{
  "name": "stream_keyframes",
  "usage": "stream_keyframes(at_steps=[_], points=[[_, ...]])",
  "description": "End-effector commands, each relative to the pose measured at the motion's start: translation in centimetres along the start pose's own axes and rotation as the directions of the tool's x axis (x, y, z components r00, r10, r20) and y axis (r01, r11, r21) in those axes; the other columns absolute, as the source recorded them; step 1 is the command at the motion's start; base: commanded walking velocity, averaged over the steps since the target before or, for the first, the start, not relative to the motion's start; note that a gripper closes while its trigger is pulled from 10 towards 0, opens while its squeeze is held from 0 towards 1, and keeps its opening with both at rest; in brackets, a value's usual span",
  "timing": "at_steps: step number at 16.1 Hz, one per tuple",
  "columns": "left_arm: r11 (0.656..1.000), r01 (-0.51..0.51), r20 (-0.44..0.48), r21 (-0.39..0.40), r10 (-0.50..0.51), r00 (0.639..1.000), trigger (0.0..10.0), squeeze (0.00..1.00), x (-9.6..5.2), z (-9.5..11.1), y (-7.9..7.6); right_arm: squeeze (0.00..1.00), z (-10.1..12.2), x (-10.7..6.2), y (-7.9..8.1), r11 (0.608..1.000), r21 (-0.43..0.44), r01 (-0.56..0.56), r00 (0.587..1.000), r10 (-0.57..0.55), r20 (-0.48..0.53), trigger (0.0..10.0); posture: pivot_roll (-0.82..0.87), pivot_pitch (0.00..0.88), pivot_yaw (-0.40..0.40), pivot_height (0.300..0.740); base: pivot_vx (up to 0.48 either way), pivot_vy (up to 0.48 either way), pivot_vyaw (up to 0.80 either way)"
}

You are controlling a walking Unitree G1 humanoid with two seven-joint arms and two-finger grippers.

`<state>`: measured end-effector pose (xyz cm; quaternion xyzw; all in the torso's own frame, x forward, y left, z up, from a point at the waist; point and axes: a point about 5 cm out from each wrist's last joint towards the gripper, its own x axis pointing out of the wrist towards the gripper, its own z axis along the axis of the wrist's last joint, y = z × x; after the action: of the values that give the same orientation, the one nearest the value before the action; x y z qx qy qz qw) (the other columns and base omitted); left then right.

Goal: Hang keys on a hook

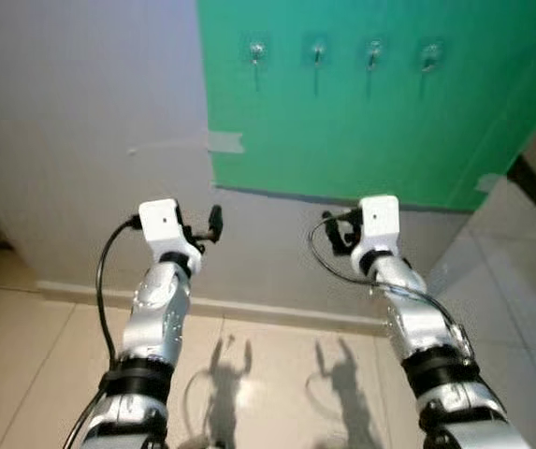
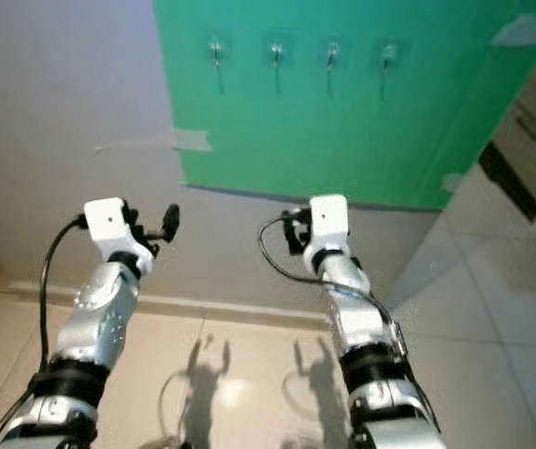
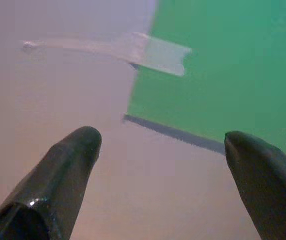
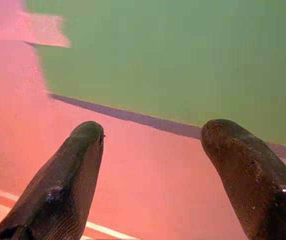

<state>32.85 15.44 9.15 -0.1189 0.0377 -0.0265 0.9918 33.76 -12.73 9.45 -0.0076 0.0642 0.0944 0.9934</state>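
Observation:
A green board (image 1: 361, 131) is fixed to the grey wall, and several metal hooks (image 1: 317, 49) run in a row along its top. Both arms are raised toward the wall below the board. My left gripper (image 3: 162, 145) is open, its two black fingers (image 3: 68, 170) spread wide with nothing between them, and it faces the board's lower left corner. My right gripper (image 4: 152, 135) is also open and empty, facing the board's lower edge. From the head, the left gripper (image 1: 213, 224) and the right gripper (image 1: 338, 229) sit well below the hooks.
A strip of tape (image 1: 223, 142) holds the board's left edge to the wall (image 1: 80, 140). A white baseboard (image 1: 268, 309) runs along the tiled floor (image 1: 268, 374), where the arms cast shadows. A cabinet with dark gaps (image 2: 529, 122) stands on the right.

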Motion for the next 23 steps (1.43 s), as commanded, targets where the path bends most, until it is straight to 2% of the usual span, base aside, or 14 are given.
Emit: stream_keyframes(at_steps=[1,10,12,13,14,15,23], points=[[1.0,0.003,0.008,-0.007,-0.002,1.0,10.0,0.0,0.1,0.28,-0.13,0.0,0.35,-0.01,0.13,1.0,0.015,-0.021,1.0,0.021,0.017,10.0,-0.05,0.0,0.013,0.74,0.0,0.0,0.0],[1.0,0.023,-0.005,-0.008,-0.023,1.0,10.0,0.0,0.1,-0.03,-0.57,0.0,0.06,-0.31,0.51,0.999,-0.012,-0.049,0.999,0.049,0.002,10.0,-0.06,0.0,0.024,0.74,0.0,0.0,0.73],[1.0,0.029,-0.011,-0.006,-0.029,1.0,10.0,0.0,0.12,-0.11,-0.66,0.0,0.03,-0.42,0.3,1.0,-0.013,-0.018,1.0,0.018,0.007,10.0,-0.06,0.0,0.027,0.74,0.0,0.0,0.76],[1.0,0.03,-0.014,-0.007,-0.03,0.999,10.0,0.0,0.13,-0.15,-0.7,0.0,-0.36,-0.26,0.06,0.999,-0.045,0.011,0.999,-0.012,-0.038,10.0,-0.06,0.0,0.027,0.74,0.0,0.0,0.0],[0.999,0.032,-0.015,-0.007,-0.032,0.999,10.0,0.0,0.09,-0.17,-0.71,0.0,-0.02,-0.36,-0.04,1.0,-0.011,0.007,1.0,-0.007,-0.003,10.0,-0.06,0.0,0.028,0.74,0.0,0.0,0.0],[0.999,0.033,-0.016,-0.007,-0.033,0.999,10.0,0.0,0.03,-0.22,-0.7,0.0,-0.36,-0.29,0.04,1.0,-0.023,0.0,0.999,-0.001,-0.046,10.0,-0.06,0.0,0.028,0.74,0.0,0.0,0.0],[0.998,0.065,-0.032,-0.01,-0.065,0.997,10.0,0.0,0.3,-0.27,-1.07,0.0,0.01,-0.17,0.12,1.0,0.016,-0.017,0.999,0.018,-0.031,10.0,-0.07,0.0,0.032,0.74,0.0,0.0,-0.74]])
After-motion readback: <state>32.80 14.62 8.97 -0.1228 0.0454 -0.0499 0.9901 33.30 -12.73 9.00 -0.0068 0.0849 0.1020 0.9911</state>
